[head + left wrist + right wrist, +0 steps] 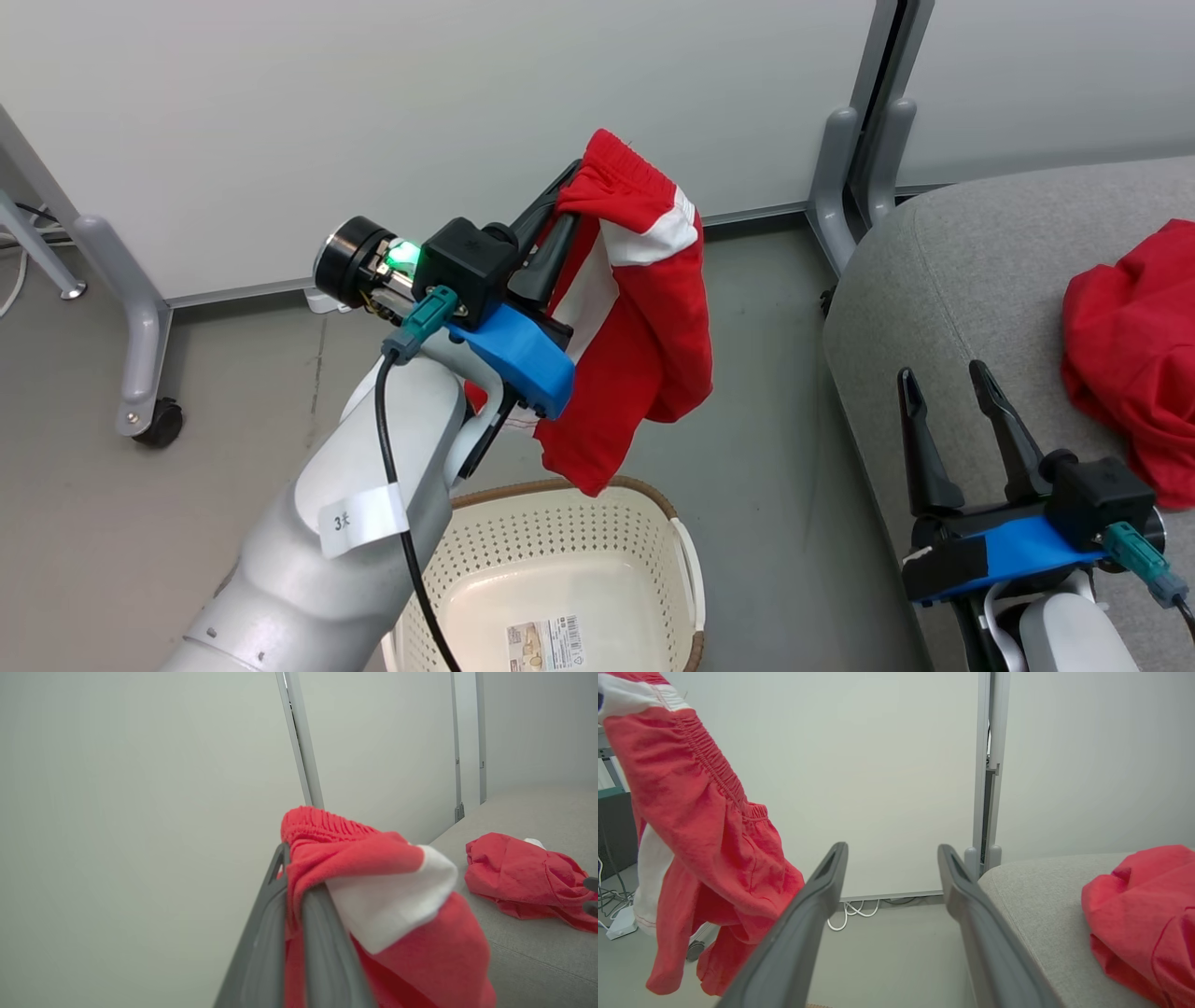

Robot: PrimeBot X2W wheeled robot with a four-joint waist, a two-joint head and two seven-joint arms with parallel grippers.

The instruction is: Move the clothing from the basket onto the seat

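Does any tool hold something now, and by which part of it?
The left tool grips the red-and-white striped garment at its elastic waistband; the rest hangs free. The right tool is open and holds nothing.

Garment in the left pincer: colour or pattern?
The garment is red with broad white stripes; head view shows it best.

My head camera looks steeply down on the basket (579, 532) and the seat (980, 280). My left wrist camera sits right against the striped garment (373, 891) in my left gripper (295, 877), facing the wall (140, 812); my right wrist camera looks low along my spread right gripper (892, 849) at that wall. All three share the striped garment and the plain red garment (1130, 355).
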